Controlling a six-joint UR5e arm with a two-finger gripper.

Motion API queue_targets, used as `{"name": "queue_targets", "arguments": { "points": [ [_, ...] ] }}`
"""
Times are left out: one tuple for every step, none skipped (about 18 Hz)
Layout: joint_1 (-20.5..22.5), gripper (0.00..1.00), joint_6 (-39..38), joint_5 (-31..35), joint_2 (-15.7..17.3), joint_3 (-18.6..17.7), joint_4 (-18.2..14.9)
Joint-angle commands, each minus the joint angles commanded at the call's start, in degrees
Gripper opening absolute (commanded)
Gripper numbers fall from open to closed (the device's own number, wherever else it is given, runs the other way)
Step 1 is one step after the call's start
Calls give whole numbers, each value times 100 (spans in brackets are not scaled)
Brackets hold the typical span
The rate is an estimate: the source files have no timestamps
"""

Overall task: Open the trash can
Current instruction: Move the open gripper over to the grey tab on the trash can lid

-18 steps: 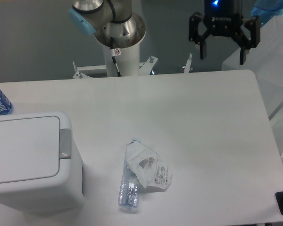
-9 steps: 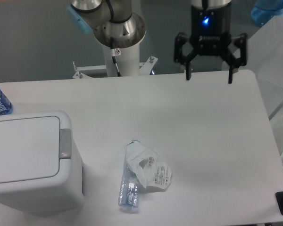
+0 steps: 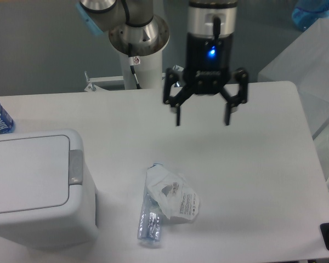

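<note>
Trash can (image 3: 35, 189) sits at the near-left corner of the surface (image 3: 252, 164) with its flat lid down and the grey push-button strip (image 3: 75, 166) on the lid's right edge, so the task looks like it's in the approach step, nothing pressed yet. End effector (image 3: 203, 118) hangs over the far-middle of the surface, fingers spread wide and empty, well apart from the can. Next move, as I read it: travel left and nearer, past the crushed bottle (image 3: 163, 201), probably narrow the fingers, then push down on that strip.
</note>
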Motion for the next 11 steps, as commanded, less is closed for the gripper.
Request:
{"name": "queue_targets", "arguments": {
  "points": [
    [-88, 100, -168, 0, -17, -53, 123],
    [-176, 100, -230, -9, -35, -114, 203],
    [-298, 100, -231, -18, -79, -141, 230],
    [-404, 100, -248, -18, -114, -132, 230],
    [-483, 100, -301, -18, -175, -115, 230],
    [-580, 100, -362, -18, -237, -89, 239],
    [-677, 100, -398, -18, -290, -80, 239],
    [-765, 100, -407, -9, -342, -80, 239],
    [-818, 100, -407, -9, -369, -71, 248],
    [-844, 100, -407, -9, -395, -62, 248],
    [-906, 100, -407, -9, -413, -62, 248]
  ]
}}
